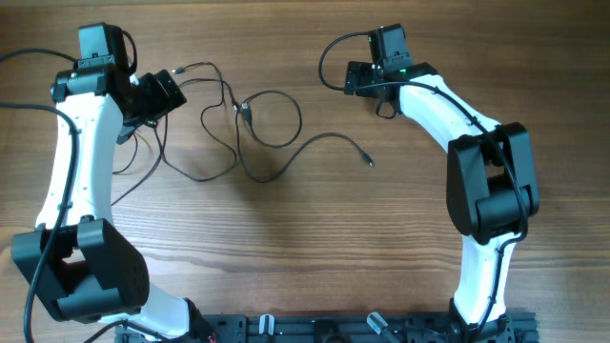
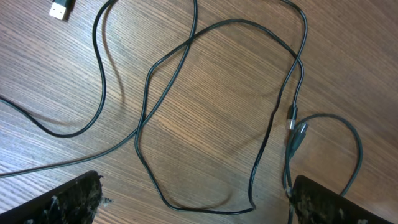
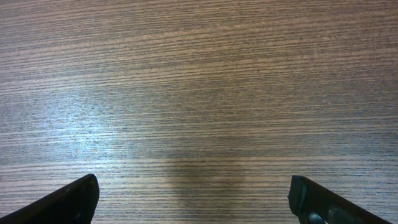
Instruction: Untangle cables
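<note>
Several thin black cables (image 1: 244,110) lie tangled on the wooden table, left of centre, with one plug end (image 1: 367,160) trailing out to the right. My left gripper (image 1: 172,90) is open at the tangle's left edge. In the left wrist view a low cable loop (image 2: 144,106) lies on the wood between the wide-apart fingers (image 2: 65,202), nothing gripped; two silver-tipped plugs (image 2: 292,121) meet near the right finger, and a flat plug (image 2: 61,9) sits top left. My right gripper (image 1: 355,78) is open, right of the tangle; its view shows my right gripper (image 3: 194,190) over bare wood.
Thicker black arm cables (image 1: 19,105) run off the left edge beside the left arm. A dark rail (image 1: 362,329) lines the table's front edge between the two arm bases. The right arm (image 1: 491,181) stands along the right side.
</note>
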You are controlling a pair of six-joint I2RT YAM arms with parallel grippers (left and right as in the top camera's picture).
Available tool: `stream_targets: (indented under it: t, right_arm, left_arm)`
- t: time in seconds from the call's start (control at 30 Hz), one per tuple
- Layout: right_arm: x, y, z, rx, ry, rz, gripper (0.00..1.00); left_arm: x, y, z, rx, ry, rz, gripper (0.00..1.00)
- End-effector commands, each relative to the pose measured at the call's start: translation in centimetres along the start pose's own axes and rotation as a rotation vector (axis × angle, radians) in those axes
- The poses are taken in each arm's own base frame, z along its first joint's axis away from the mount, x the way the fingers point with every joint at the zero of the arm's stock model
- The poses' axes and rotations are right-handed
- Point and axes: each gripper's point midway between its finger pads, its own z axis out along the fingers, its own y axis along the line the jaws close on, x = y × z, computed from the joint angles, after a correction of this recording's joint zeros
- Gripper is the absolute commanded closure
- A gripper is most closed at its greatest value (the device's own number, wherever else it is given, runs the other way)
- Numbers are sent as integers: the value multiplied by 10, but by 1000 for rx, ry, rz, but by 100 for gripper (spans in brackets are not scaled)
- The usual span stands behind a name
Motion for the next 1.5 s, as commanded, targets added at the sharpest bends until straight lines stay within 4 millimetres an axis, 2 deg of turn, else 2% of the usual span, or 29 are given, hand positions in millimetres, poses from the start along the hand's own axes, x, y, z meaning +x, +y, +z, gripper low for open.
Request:
stream_targets:
  t: [0.0, 0.2, 0.3, 0.4, 0.53, 0.7, 0.87, 1.0, 1.2, 1.4, 1.47]
  right_arm:
    - [6, -3, 8, 18, 12, -17, 0]
    - [6, -3, 8, 18, 12, -18, 0]
    - [6, -3, 8, 18, 12, -18, 0]
    - [6, -3, 8, 18, 12, -18, 0]
    - [6, -3, 8, 18, 12, -18, 0]
    - [6, -3, 8, 18, 12, -17, 0]
    - [6, -3, 8, 18, 12, -17, 0]
    - [6, -3, 8, 18, 12, -17, 0]
    - [6, -3, 8, 18, 12, -18, 0]
    - [6, -3, 8, 18, 12, -17, 0]
    - [6, -3, 8, 18, 12, -17, 1]
  left_arm:
    - [3, 1, -13, -5, -11, 3, 0]
    - [12, 2, -55, 21, -51, -19, 0]
    - [7, -13, -70, 93, -99, -64, 0]
    - [-5, -41, -80, 172, -192, -34, 0]
    - [-15, -79, -77, 268, -294, 29, 0]
    - [-5, -96, -46, 313, -331, 92, 0]
    - [16, -86, -8, 317, -336, 95, 0]
    - [29, -79, 8, 358, -405, 95, 0]
    - [53, -61, 9, 435, -550, 101, 0]
    - [98, -33, 8, 434, -634, 233, 0]
    - [116, -26, 7, 428, -651, 325, 0]
